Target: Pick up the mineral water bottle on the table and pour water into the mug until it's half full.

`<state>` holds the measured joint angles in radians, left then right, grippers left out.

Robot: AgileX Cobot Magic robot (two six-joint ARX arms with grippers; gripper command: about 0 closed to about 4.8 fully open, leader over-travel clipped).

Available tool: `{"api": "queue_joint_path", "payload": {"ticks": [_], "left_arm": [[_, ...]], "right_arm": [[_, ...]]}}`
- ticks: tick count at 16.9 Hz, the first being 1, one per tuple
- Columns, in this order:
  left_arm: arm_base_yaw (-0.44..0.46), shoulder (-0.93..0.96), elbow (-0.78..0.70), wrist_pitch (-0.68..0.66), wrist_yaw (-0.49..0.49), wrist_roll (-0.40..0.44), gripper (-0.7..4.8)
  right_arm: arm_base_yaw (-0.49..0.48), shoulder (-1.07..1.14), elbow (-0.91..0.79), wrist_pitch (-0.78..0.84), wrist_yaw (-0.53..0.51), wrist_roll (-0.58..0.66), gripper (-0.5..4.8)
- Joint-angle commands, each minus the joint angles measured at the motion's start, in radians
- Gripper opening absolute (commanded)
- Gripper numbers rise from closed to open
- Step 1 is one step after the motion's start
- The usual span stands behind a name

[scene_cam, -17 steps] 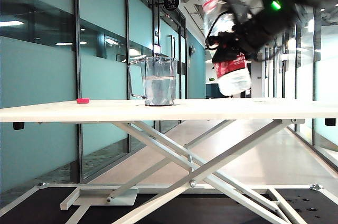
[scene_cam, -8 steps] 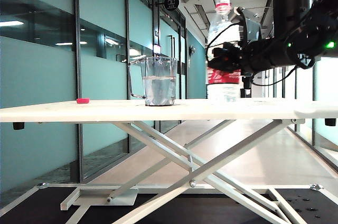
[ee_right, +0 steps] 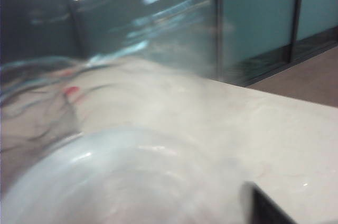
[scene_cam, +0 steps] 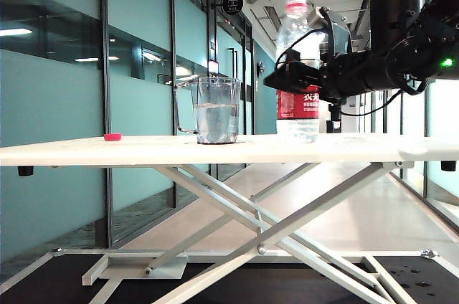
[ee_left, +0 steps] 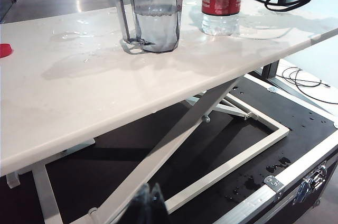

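right gripper (scene_cam: pixel 287 78) open around mineral water bottle (scene_cam: pixel 297 107)

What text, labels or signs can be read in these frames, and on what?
Bottle label: white characters, about "农夫", with smaller print too blurred to read.
Same label in the left wrist view: characters cut off, unreadable.
Round hanging sign: white pictogram, too small to read.
Mug: no markings legible.

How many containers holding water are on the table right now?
2: the mug near the table's middle, and the mineral water bottle standing to its right in the exterior view, at the right claw.
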<state>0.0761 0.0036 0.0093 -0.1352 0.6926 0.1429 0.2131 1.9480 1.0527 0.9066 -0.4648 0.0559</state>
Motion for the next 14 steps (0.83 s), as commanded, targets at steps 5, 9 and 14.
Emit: {"api": "queue_joint_path", "payload": {"ticks": [5, 9, 14], "left_arm": [[0.0, 0.0, 0.001, -0.005, 0.004, 0.007, -0.05], [0.0, 0.0, 0.001, -0.006, 0.003, 0.007, -0.05], [0.0, 0.0, 0.001, -0.005, 0.002, 0.008, -0.05]], "right_arm": [[-0.02, -0.074, 0.0, -0.127, -0.073, -0.042, 4.79], [-0.067, -0.142, -0.021, -0.255, -0.157, -0.05, 4.79], [-0.118, -0.293, -0.128, -0.306, -0.278, -0.083, 4.79]]}}
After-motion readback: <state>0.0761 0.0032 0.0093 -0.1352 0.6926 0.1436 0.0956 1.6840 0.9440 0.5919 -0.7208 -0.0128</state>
